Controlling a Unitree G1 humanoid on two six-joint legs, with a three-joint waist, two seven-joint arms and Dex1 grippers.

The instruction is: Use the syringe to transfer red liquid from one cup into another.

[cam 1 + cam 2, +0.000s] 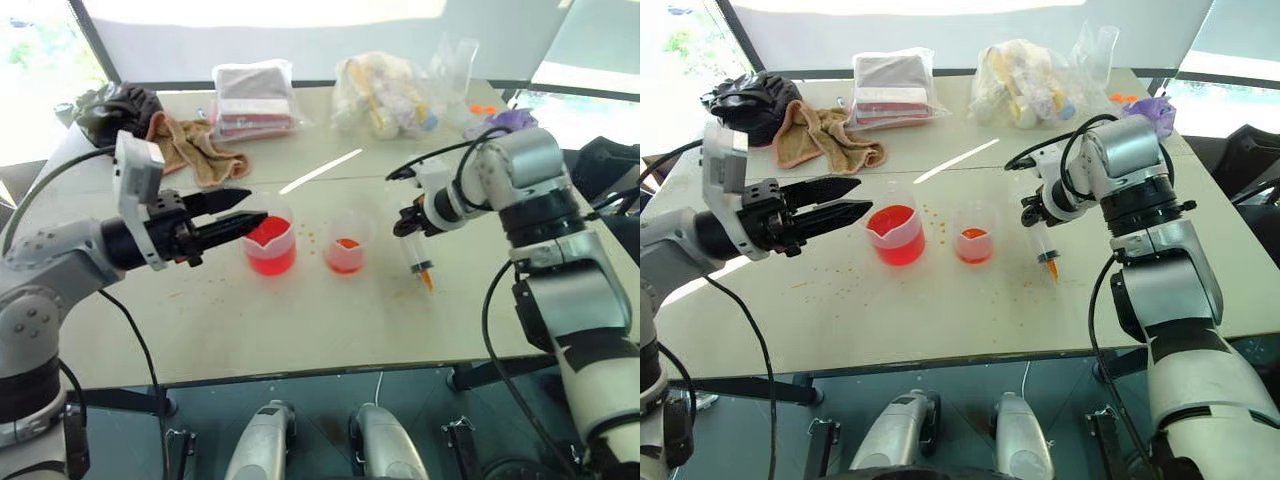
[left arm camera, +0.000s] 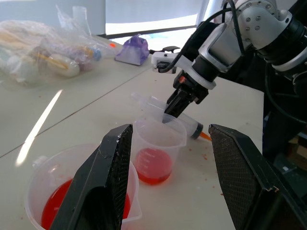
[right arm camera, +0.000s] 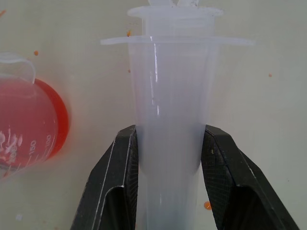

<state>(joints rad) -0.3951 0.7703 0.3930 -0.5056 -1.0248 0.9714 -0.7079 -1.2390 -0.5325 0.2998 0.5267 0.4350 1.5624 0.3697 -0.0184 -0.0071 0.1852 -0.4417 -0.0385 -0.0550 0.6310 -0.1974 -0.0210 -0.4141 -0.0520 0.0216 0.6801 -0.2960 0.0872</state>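
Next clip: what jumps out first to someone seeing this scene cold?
Two clear cups of red liquid at the table's middle: the wider spouted beaker and, to its right, the narrower cup. Right of them, the right gripper is clamped on the syringe, nozzle angled down at the table. The left gripper gapes beside the beaker.

I can read only scale marks on the wall of the cup (image 3: 26, 124) with red liquid: "150" and "100", printed sideways. Other marks there are too faint for me.
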